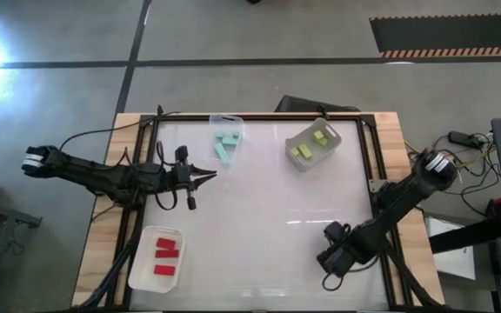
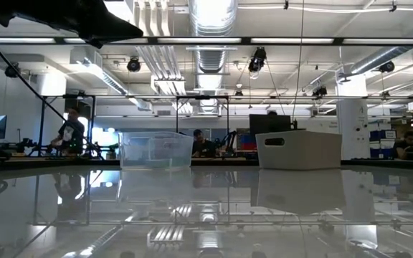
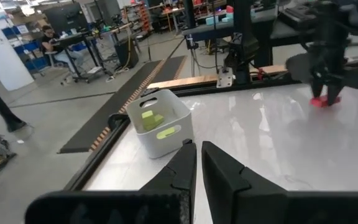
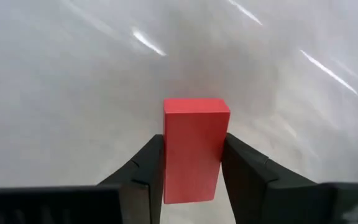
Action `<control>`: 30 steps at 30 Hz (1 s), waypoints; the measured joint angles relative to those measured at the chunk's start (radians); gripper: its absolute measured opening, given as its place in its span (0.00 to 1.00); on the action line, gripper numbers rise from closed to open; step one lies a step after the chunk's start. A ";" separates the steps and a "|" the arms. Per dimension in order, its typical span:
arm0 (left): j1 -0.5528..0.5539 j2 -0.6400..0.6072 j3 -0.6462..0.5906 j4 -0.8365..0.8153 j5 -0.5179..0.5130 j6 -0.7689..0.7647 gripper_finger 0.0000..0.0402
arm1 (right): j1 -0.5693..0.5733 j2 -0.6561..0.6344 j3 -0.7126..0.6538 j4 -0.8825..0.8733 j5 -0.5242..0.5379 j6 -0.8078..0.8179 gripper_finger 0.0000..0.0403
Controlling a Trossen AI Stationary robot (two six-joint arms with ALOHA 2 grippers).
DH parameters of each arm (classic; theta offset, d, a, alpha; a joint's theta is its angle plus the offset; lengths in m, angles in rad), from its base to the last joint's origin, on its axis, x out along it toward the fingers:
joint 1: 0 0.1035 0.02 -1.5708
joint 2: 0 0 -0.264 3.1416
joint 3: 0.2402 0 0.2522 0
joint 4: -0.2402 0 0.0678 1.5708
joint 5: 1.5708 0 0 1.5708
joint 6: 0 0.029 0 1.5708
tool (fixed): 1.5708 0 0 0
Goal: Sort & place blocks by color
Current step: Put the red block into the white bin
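Right gripper, lower right of the table, fingers clamped on a red block. Left gripper, left of centre, fingers nearly closed, empty. Bare surface lies between them; trays sit near the edges.

The counter has a glossy white top set in a dark frame, with bare wood showing along its left and right edges. Three trays stand directly on it. A clear tray holding mint-teal blocks sits at the far edge, left of centre. A white tray with yellow-green blocks stands to its right. A third tray with red blocks lies at the near left corner.
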 joint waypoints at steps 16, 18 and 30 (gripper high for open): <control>-0.005 0.254 0.000 0.414 0.168 -0.119 0.03 | -0.328 -0.300 -0.032 0.648 0.647 -1.252 0.28; -0.006 0.290 0.000 0.452 0.183 -0.161 0.03 | -0.379 -0.291 -0.061 0.840 0.578 -1.444 0.28; -0.007 0.426 0.027 0.489 0.274 -0.283 0.22 | -0.572 -0.140 -0.168 1.463 0.244 -1.828 0.28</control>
